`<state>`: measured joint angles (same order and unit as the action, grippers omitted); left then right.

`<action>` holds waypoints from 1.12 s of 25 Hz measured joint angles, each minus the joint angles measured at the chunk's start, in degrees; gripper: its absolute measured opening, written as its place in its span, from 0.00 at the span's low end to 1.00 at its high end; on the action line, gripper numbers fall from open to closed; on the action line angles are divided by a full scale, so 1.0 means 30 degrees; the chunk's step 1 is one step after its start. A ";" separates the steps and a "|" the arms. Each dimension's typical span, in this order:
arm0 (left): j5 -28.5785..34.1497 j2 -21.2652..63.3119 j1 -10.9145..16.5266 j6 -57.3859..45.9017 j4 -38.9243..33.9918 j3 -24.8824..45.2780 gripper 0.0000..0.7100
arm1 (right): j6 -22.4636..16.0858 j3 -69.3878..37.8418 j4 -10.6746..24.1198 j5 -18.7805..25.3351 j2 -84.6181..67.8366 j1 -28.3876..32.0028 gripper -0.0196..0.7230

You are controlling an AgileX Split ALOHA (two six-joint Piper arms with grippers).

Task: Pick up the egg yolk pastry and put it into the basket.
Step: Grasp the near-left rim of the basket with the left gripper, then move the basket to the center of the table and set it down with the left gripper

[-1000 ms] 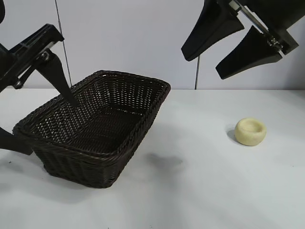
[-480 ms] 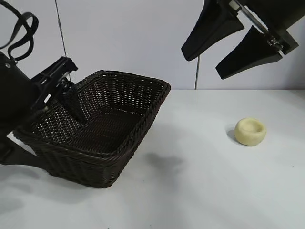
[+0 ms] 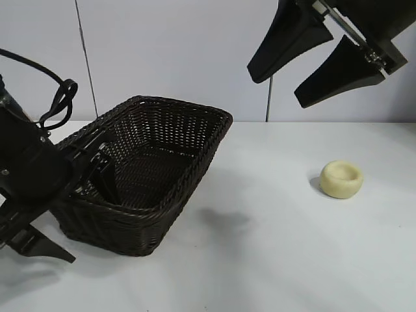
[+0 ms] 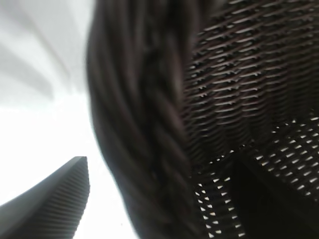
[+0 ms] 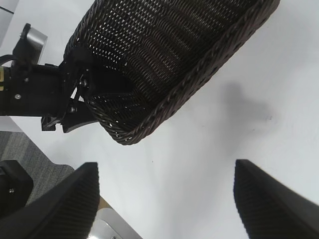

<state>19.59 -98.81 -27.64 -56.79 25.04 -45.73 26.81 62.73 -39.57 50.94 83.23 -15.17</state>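
The egg yolk pastry (image 3: pixel 341 179), a small pale yellow puck with a dimple, lies on the white table at the right, untouched. The dark brown wicker basket (image 3: pixel 195 159) stands at the left. My left gripper (image 3: pixel 88 224) is low at the basket's near left corner, open. One finger is inside the basket and the other outside, so the braided rim (image 4: pixel 144 124) runs between them, with a sliver of light beside the outer finger (image 4: pixel 55 204). My right gripper (image 3: pixel 276 91) hangs open high above the table, between basket and pastry, and holds nothing.
The right wrist view looks down on the basket (image 5: pixel 164 45), the left gripper (image 5: pixel 79 107) at its corner, and bare white tabletop (image 5: pixel 199 149) between my right fingers. A pale wall stands behind the table.
My left arm has dropped and swung in over the basket's left corner, so its fingers now straddle the wall lower down. The right gripper and the pastry have not moved.
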 joint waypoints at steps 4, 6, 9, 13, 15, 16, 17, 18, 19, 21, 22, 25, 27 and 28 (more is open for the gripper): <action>0.0136 0.0000 -0.0017 0.0118 -0.0013 -0.0019 0.14 | 0.0000 0.0000 0.0000 0.0014 0.0000 0.0000 0.75; 0.0483 0.0000 -0.0017 0.0041 0.0052 -0.0178 0.14 | 0.0000 0.0000 0.0000 0.0014 0.0000 0.0000 0.75; 0.1127 0.0324 0.0063 0.0041 -0.0040 -0.0635 0.14 | 0.0000 0.0000 0.0000 0.0014 0.0000 0.0000 0.75; 0.2600 0.1085 0.0781 0.0557 -0.0072 -0.1569 0.14 | 0.0000 0.0000 0.0000 0.0014 0.0000 0.0000 0.75; 0.3479 0.1245 0.1404 0.1661 -0.0107 -0.2155 0.14 | 0.0000 0.0000 0.0000 0.0021 0.0000 0.0000 0.75; 0.4018 0.1290 0.1672 0.2257 -0.0133 -0.2406 0.14 | 0.0000 0.0000 0.0000 0.0021 0.0000 0.0000 0.75; 0.4573 0.1290 0.2005 0.3004 -0.0220 -0.2711 0.14 | 0.0000 0.0000 0.0000 0.0021 0.0000 0.0000 0.75; 0.5056 0.1290 0.2311 0.3715 -0.0286 -0.3041 0.14 | 0.0000 0.0000 0.0000 0.0021 0.0000 0.0000 0.75; 0.5627 0.1290 0.2545 0.4454 -0.0352 -0.3387 0.14 | 0.0000 0.0000 0.0000 0.0021 0.0000 0.0000 0.75; 0.6610 0.1290 0.3026 0.5616 -0.0484 -0.4048 0.14 | 0.0000 0.0000 0.0000 0.0021 0.0000 0.0000 0.75; 0.7087 0.1290 0.3209 0.6221 -0.0503 -0.4418 0.14 | 0.0000 0.0000 0.0000 0.0021 0.0000 0.0000 0.75; 0.8158 0.1234 0.3356 0.8018 -0.0611 -0.5382 0.14 | 0.0000 0.0000 0.0000 0.0021 0.0000 0.0000 0.75; 0.8994 0.1000 0.3356 0.9187 -0.0509 -0.5974 0.14 | 0.0000 0.0000 0.0000 0.0021 0.0000 0.0000 0.75; 0.9345 0.0785 0.3356 0.9832 -0.0295 -0.6252 0.14 | 0.0000 0.0000 0.0000 0.0021 0.0000 0.0000 0.75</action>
<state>47.63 -96.45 -17.58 -27.30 24.16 -64.49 26.81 62.73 -39.57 51.00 83.23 -15.17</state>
